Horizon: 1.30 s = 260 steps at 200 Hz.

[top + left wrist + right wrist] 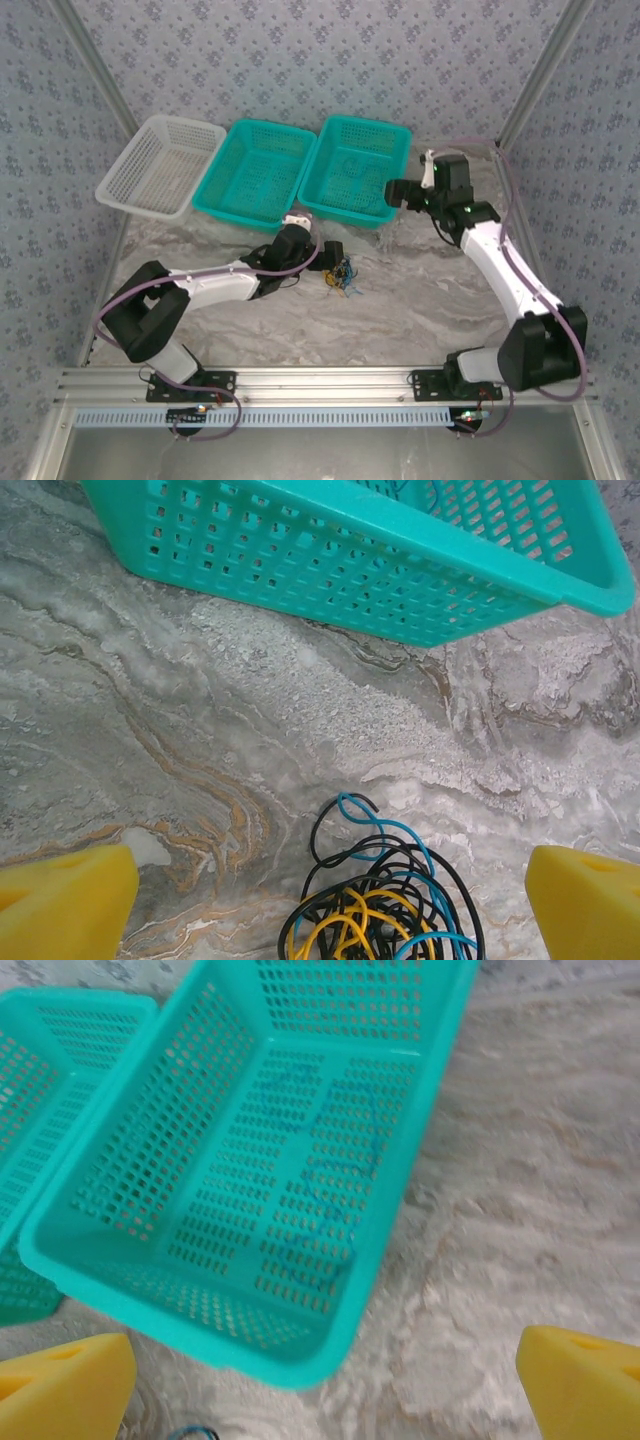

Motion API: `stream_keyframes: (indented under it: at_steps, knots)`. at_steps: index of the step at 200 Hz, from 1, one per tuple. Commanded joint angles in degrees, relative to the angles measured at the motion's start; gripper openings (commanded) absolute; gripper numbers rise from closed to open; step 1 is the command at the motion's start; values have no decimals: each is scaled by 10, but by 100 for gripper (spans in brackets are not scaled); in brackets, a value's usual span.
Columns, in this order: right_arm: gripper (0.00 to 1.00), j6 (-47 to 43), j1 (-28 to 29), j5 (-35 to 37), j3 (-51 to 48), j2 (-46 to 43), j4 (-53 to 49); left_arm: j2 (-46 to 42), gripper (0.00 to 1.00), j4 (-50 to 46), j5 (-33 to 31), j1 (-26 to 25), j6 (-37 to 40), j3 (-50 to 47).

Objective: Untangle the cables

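Observation:
The cables (385,900) lie as a small knot of black, yellow and blue wires on the marble table, also seen in the top view as the knot (342,275). My left gripper (325,900) hovers just over the knot, open, its yellow fingertips (65,900) wide on either side and nothing held. A single blue cable (330,1170) lies loose on the floor of the right teal basket (400,1210). My right gripper (320,1385) is open and empty beside that basket's near right corner, seen from above as the right gripper (405,195).
Three baskets stand in a row at the back: a white one (130,185), a middle teal one (225,205) and the right teal one (340,212). The right basket's wall (330,570) is close beyond the knot. Metal frame posts rise at both back corners.

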Motion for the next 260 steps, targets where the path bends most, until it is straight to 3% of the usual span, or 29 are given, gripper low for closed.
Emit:
stream_keyframes:
  at_steps: [1, 53, 103, 120, 175, 208, 236, 260]
  knots:
    - [100, 47, 4, 42, -45, -53, -14, -3, 100, -30, -8, -2, -19, 23]
    - [100, 124, 29, 53, -128, -137, -24, -1, 100, -80, -13, -2, -35, 46]
    - [99, 247, 165, 135, -215, -167, 3, -27, 99, -111, 26, -3, -21, 43]
    - [99, 281, 198, 134, -223, -167, 7, -45, 99, -120, 52, -4, -8, 32]
    - [99, 285, 297, 177, -237, -143, 21, -98, 99, -197, 56, -5, -32, 18]
    - [97, 298, 321, 146, -269, -110, 101, -115, 99, -249, 71, 1, -43, 20]
    - [97, 302, 314, 87, -278, -79, 157, -119, 100, -210, 161, 13, -39, 9]
    - [95, 299, 301, 55, -280, -64, 171, -121, 100, -204, 162, 17, -48, 3]
